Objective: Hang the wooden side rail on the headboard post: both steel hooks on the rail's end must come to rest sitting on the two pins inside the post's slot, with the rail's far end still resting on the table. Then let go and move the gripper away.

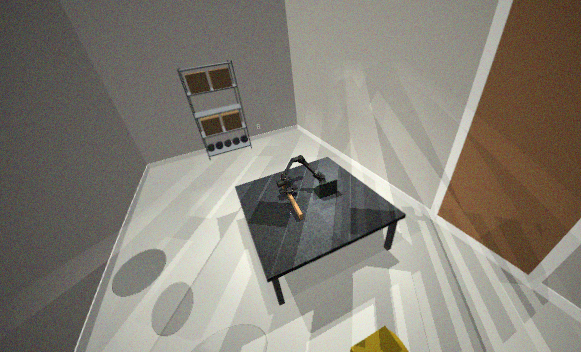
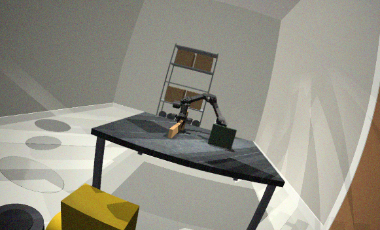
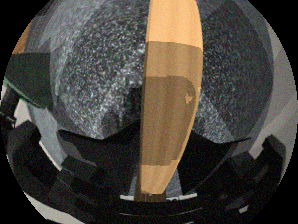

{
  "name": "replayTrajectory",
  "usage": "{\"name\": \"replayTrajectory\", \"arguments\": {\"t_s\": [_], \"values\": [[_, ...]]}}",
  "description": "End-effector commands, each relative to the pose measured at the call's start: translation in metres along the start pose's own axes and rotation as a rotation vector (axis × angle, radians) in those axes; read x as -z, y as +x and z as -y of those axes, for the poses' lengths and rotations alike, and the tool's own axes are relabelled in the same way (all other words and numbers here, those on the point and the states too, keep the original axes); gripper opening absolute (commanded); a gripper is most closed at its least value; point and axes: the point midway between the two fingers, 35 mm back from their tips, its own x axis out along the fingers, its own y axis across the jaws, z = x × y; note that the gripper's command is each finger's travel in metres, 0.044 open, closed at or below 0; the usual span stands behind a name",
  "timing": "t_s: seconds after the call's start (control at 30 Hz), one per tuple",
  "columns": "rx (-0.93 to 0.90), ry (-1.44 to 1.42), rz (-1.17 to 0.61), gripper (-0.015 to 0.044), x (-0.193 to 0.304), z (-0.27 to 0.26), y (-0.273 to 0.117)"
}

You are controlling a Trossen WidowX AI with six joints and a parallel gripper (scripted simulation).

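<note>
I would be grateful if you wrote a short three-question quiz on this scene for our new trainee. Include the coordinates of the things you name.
1. True or false: the gripper (image 1: 288,191) (image 2: 182,120) (image 3: 157,123) is open and holds nothing.
2. Multiple choice: what colour is the upright panel (image 1: 327,188) (image 2: 222,136) (image 3: 31,77) on the table (image 1: 323,235) (image 2: 169,150)?
A) yellow
B) dark green
C) white
3. Fill in the blank: the rail (image 1: 295,206) (image 2: 176,129) (image 3: 172,60) is made of ____.

Key: 1. False; 2. B; 3. wood
</note>
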Motion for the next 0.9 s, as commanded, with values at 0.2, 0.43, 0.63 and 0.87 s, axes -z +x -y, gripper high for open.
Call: {"name": "replayTrajectory", "arguments": {"t_s": [0.2,0.43,0.63,0.87], "values": [[0.010,-0.002,-0.004,0.0000,0.0025,0.0031,-0.0036],[0.010,-0.002,-0.004,0.0000,0.0033,0.0031,-0.0034],[0.010,-0.002,-0.004,0.0000,0.0040,0.0024,-0.0034],[0.010,-0.002,-0.004,0.0000,0.0048,0.0018,-0.0035]]}}
